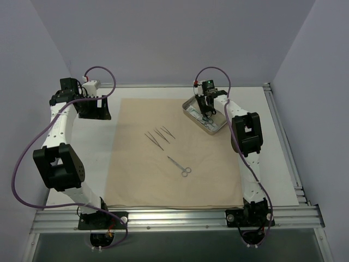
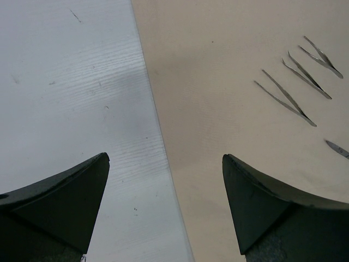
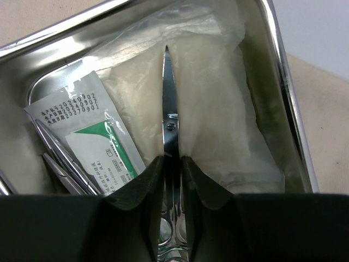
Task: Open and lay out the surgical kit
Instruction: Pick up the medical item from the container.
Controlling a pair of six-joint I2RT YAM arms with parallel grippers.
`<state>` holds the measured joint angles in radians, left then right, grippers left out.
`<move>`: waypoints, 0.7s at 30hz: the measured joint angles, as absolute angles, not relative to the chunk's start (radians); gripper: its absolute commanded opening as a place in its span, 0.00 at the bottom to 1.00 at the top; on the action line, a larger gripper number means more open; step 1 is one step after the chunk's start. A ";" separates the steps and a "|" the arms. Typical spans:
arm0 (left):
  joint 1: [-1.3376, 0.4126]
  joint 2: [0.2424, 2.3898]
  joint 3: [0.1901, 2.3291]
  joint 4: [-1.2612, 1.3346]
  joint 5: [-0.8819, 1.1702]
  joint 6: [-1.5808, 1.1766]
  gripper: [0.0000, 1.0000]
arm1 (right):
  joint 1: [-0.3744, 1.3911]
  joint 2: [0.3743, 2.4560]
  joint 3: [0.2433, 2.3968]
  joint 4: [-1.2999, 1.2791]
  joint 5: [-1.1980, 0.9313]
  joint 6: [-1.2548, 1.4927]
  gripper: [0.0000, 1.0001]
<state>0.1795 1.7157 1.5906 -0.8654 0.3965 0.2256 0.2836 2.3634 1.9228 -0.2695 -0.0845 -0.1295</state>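
Note:
The beige cloth (image 1: 174, 174) lies spread flat on the table. On it lie three thin tweezers (image 1: 160, 135), also in the left wrist view (image 2: 286, 98), and one ring-handled clamp (image 1: 180, 166). The steel tray (image 1: 188, 109) sits on the cloth's far right corner. My right gripper (image 3: 172, 159) is down in the tray (image 3: 283, 82), shut on a pair of scissors that lies over bagged gauze (image 3: 223, 131). A green-printed packet (image 3: 92, 142) and more thin instruments (image 3: 57, 155) lie at the tray's left. My left gripper (image 2: 166, 164) is open and empty above the cloth's left edge.
White table (image 1: 272, 158) shows around the cloth (image 2: 218, 65). Aluminium rails run along the front (image 1: 174, 215) and right (image 1: 292, 174) edges. Grey walls close the back and sides. The left arm's elbow (image 1: 60, 166) hangs over the table's left side.

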 measured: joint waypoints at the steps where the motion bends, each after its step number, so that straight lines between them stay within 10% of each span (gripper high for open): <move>1: 0.179 1.716 1.591 -0.865 0.396 0.226 0.94 | 0.286 2.363 1.920 -0.267 -0.084 -0.129 0.12; 21: 0.179 1.716 1.591 -0.865 0.397 0.231 0.94 | 0.297 2.313 1.911 -0.303 -0.030 -0.156 0.00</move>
